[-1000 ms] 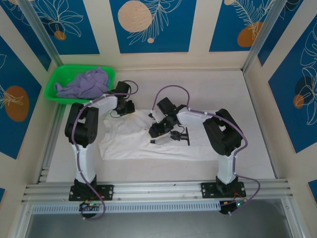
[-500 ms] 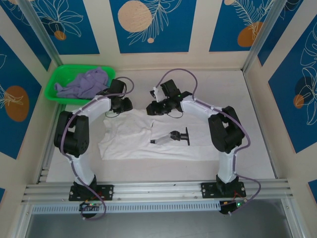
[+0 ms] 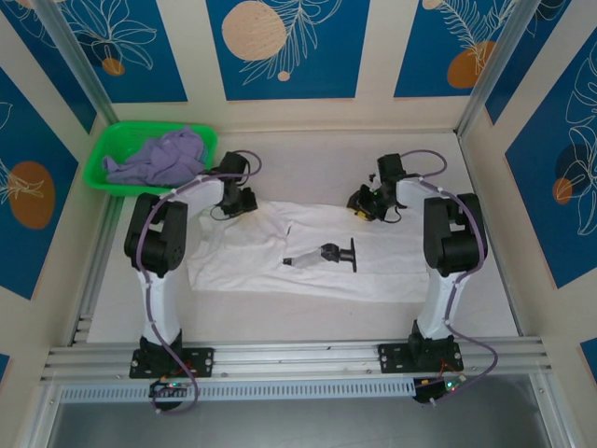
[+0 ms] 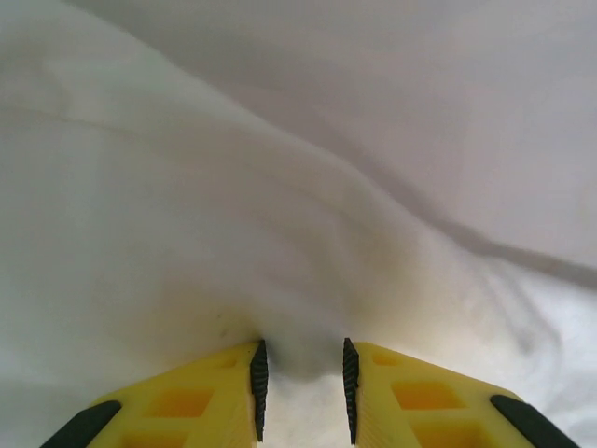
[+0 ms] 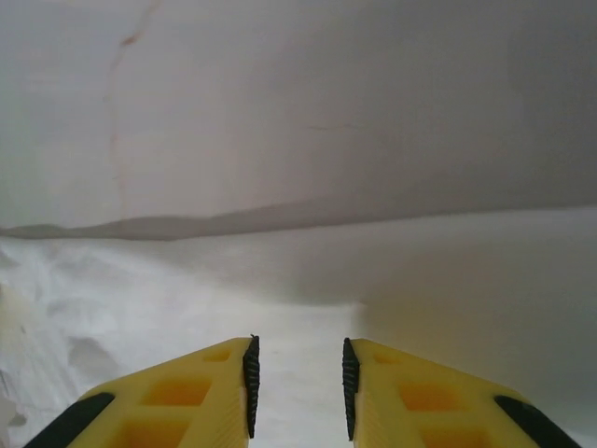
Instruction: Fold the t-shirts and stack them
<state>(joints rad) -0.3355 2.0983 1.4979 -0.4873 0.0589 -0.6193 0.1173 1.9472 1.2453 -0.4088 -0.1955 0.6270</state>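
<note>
Your left gripper (image 4: 300, 392) stands part open at a ridge of the white t-shirt (image 3: 244, 271) — your right gripper (image 5: 297, 392) sits over its cloth, grip impossible to tell.

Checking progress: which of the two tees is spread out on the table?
The white t-shirt, laid out flat; the lavender t-shirt lies crumpled in the green basket.
</note>
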